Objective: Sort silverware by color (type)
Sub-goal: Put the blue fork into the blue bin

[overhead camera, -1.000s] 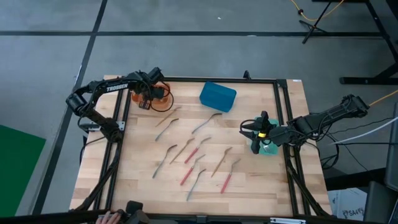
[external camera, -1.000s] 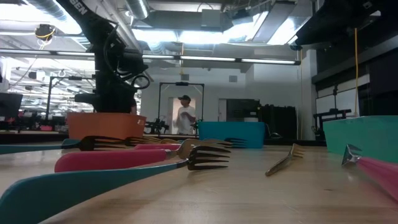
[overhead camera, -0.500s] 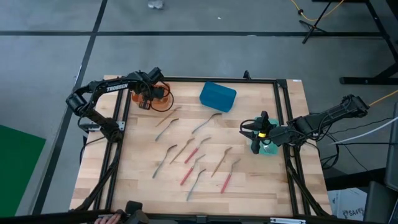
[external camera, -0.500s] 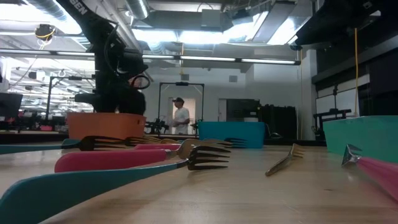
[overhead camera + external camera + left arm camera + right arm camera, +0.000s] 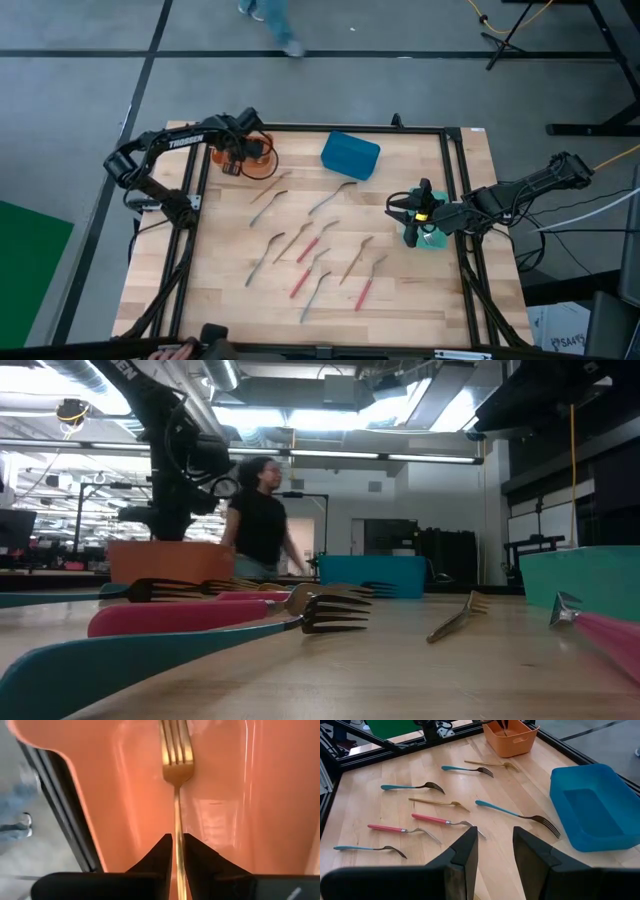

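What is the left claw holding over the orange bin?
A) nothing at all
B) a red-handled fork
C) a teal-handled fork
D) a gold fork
D: in the left wrist view the left claw pinches the handle of a gold fork, whose tines point into the orange bin.

high: straight down over table (image 5: 420,300), both arms | low: table height, level toward room | left wrist: close, into orange bin (image 5: 280,795) ahead of pincer | right wrist: across table; shares orange bin (image 5: 512,740) with left wrist
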`<state>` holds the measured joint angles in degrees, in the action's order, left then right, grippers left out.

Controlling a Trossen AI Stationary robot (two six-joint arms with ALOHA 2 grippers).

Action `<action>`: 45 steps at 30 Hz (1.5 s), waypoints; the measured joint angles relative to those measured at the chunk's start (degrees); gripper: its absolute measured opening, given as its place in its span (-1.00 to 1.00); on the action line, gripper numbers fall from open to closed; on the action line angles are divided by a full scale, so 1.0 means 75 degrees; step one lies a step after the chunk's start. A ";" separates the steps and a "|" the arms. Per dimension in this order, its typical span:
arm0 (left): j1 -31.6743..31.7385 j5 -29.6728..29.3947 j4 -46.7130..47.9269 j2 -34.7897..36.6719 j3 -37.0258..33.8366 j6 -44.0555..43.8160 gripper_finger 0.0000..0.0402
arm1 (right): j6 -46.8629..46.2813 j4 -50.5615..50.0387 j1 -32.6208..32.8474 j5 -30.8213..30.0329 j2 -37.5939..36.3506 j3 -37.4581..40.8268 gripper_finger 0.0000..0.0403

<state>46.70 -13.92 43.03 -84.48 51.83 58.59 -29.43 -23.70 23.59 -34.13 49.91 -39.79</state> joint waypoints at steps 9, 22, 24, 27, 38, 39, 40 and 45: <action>-0.0011 0.0500 -0.0008 0.1246 0.0000 -0.0384 -0.81 | -0.0001 0.0017 0.0001 0.0000 0.0002 0.0000 -0.44; -0.0747 0.2776 -0.0102 0.2071 0.0000 -0.4558 -0.81 | 0.3282 0.2981 -0.0067 -0.0213 0.0000 -0.0003 -0.44; -0.0991 0.2950 -0.0100 0.2072 0.0000 -0.4672 -0.81 | 0.3807 0.3496 -0.0285 -0.0005 0.0000 -0.0011 -0.44; -0.1384 0.2997 -0.0102 0.2071 0.0000 -0.4786 -0.81 | 0.4104 0.3824 -0.0821 0.0599 0.0000 -0.0012 -0.44; -0.2563 0.2988 -0.0807 0.2071 0.0000 -0.4823 -0.81 | 0.4222 0.4177 -0.3300 0.3731 0.0945 -0.0097 -0.44; -0.2640 0.2988 -0.0833 0.2071 0.0000 -0.4824 -0.81 | 0.4297 0.4063 -0.3528 0.4050 0.1091 -0.0224 -0.44; -0.2714 0.2985 -0.0869 0.2071 0.0000 -0.4851 -0.81 | 0.4365 0.3890 -0.3752 0.4316 0.1253 -0.0390 -0.44; -0.3008 0.2948 -0.0906 0.2068 0.0000 -0.5410 -0.81 | 0.4663 0.2722 -0.4636 0.5105 0.2323 -0.1631 -0.44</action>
<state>24.14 8.19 36.23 -68.97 51.83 18.01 5.54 -3.29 -11.17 4.16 67.33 -52.02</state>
